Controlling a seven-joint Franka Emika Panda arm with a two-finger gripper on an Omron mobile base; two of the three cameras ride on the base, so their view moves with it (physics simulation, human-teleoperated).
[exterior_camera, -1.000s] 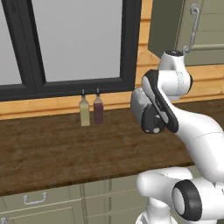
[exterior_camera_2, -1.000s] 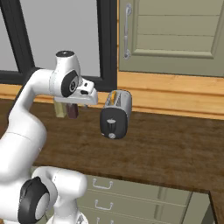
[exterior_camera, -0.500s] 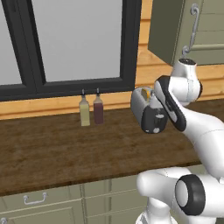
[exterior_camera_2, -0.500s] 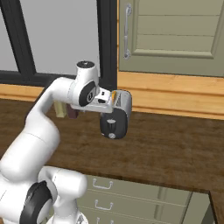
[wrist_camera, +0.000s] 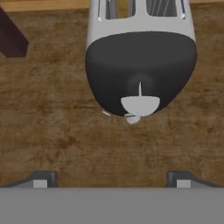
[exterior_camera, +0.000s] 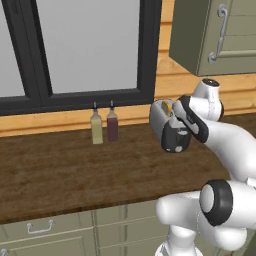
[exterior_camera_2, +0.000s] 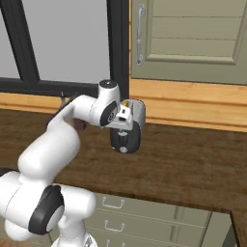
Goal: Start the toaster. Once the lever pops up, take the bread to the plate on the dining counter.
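Dark-brown wood grain covers the table (exterior_camera: pixel 60 175) that carries everything here, with olive-green drawers under its front edge and a light wooden strip along its back edge below a black-framed window (exterior_camera: pixel 80 50). The toaster (exterior_camera_2: pixel 129 129) stands near the back edge, a small rounded silver-grey body with a black end panel facing the front edge. In the hand view the toaster (wrist_camera: pixel 141 57) is seen from above and in front: two slots with wire guides run along its silver top, and the black panel bulges toward the camera. On that panel sits a thin pale vertical mark, just above the lever, a light grey half-round piece at the bottom of the panel. A yellow slice of bread sits in one of the slots.

The white arm reaches across the table with its hand right in front of the toaster's black end. The gripper (wrist_camera: pixel 111 178) has its fingers spread wide, one dark fingertip (wrist_camera: pixel 41 178) at the lower left and the other at the lower right of the hand view, with nothing between them but bare wood. They stand apart from the toaster, not touching it.

Two small bottles stand side by side against the back edge to the toaster's left: a yellowish bottle (exterior_camera: pixel 96 129) and a dark red bottle (exterior_camera: pixel 112 126). An olive-green wall cupboard (exterior_camera_2: pixel 193 38) with a metal handle hangs above.
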